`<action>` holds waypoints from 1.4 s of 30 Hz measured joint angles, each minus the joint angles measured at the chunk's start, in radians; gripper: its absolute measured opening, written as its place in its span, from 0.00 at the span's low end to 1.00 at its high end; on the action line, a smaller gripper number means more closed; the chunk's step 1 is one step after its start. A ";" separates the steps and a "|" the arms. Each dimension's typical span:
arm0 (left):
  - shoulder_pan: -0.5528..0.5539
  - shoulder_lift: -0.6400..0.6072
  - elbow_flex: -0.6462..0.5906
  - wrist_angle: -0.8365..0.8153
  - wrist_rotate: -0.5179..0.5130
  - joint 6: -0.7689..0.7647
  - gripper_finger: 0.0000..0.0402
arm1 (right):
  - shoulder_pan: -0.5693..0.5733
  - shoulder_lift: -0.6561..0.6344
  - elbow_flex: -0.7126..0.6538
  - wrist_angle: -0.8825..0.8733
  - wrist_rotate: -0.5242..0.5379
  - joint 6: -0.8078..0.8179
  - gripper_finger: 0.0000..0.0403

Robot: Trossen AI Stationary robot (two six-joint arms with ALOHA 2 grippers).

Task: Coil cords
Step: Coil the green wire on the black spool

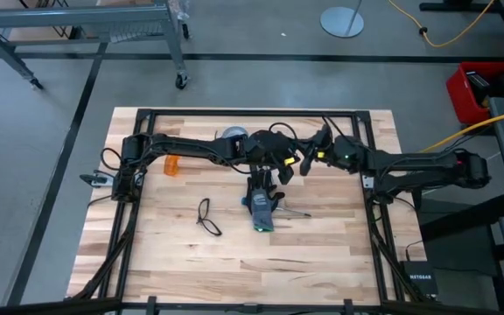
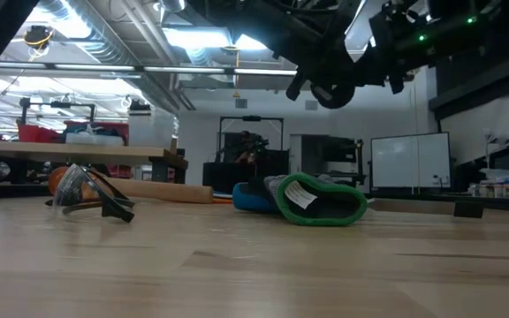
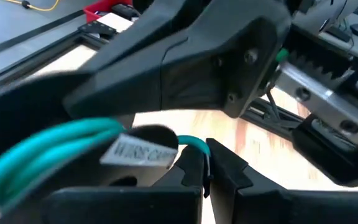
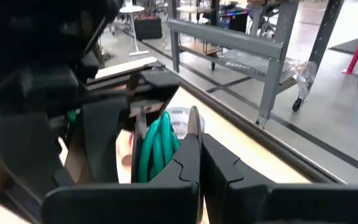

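Note:
A small round black disc wound with teal cord (image 4: 156, 148) is held up between my two grippers over the far middle of the table. It also shows in the low view (image 2: 332, 92). My left gripper (image 3: 207, 175) is shut on the teal cord beside a white label (image 3: 143, 153). My right gripper (image 4: 201, 163) is shut at the disc's rim. In the high view the two grippers meet, left (image 1: 282, 166) and right (image 1: 310, 157). A pair of safety glasses (image 1: 206, 217) lies flat on the table near the middle left. My left gripper pinches the teal cord (image 3: 193, 144) between its fingertips, just past the white label. The cord runs slack from there back to the winding, clear of the table. My right gripper has its shut fingertips on the disc's thin rim (image 4: 195, 122), with the teal winding beside them. The disc is lifted clear of the table and stands on edge.
A black-and-blue glove with a green cuff (image 1: 262, 211) lies below the grippers, also in the low view (image 2: 318, 199). An orange object (image 1: 173, 164) and a tape roll (image 1: 233, 134) lie at the far left. A black frame (image 1: 252, 113) borders the table.

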 joint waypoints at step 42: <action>0.008 0.001 0.001 0.075 0.072 -0.046 0.00 | 0.000 -0.152 0.002 -0.336 -0.215 0.047 0.00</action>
